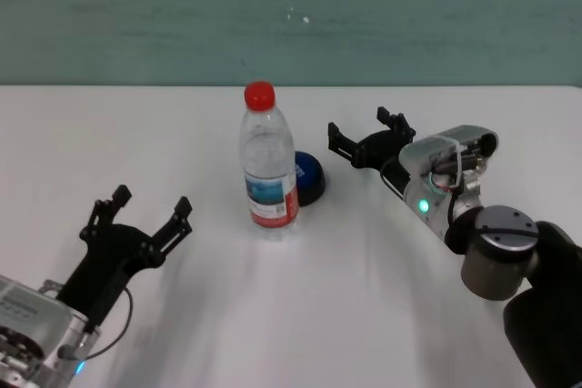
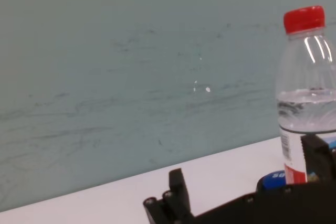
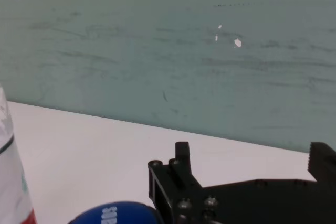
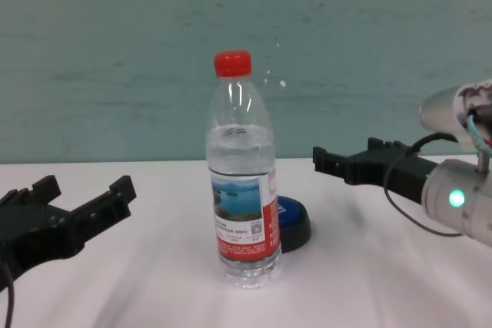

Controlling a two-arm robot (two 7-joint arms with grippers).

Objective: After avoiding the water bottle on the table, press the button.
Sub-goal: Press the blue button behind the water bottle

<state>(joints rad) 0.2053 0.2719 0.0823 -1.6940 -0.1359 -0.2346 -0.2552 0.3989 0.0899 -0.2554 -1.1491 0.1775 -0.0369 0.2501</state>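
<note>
The water bottle (image 1: 269, 170) stands upright on the white table (image 1: 136, 134), clear with a red cap and a lake label. The blue domed button (image 1: 310, 178) sits just behind and to the right of it, partly hidden by the bottle. My right gripper (image 1: 364, 131) is open and empty, to the right of the button and slightly farther back, apart from both. In the right wrist view the button (image 3: 115, 213) lies to the left of the open gripper (image 3: 252, 150) and the bottle's edge (image 3: 10, 182) shows. My left gripper (image 1: 151, 202) is open and idle at the near left.
A teal wall (image 1: 291, 15) runs along the table's far edge. In the chest view the bottle (image 4: 242, 190) stands in front of the button (image 4: 294, 222), with the right gripper (image 4: 347, 151) to their right and the left gripper (image 4: 84, 186) at the far left.
</note>
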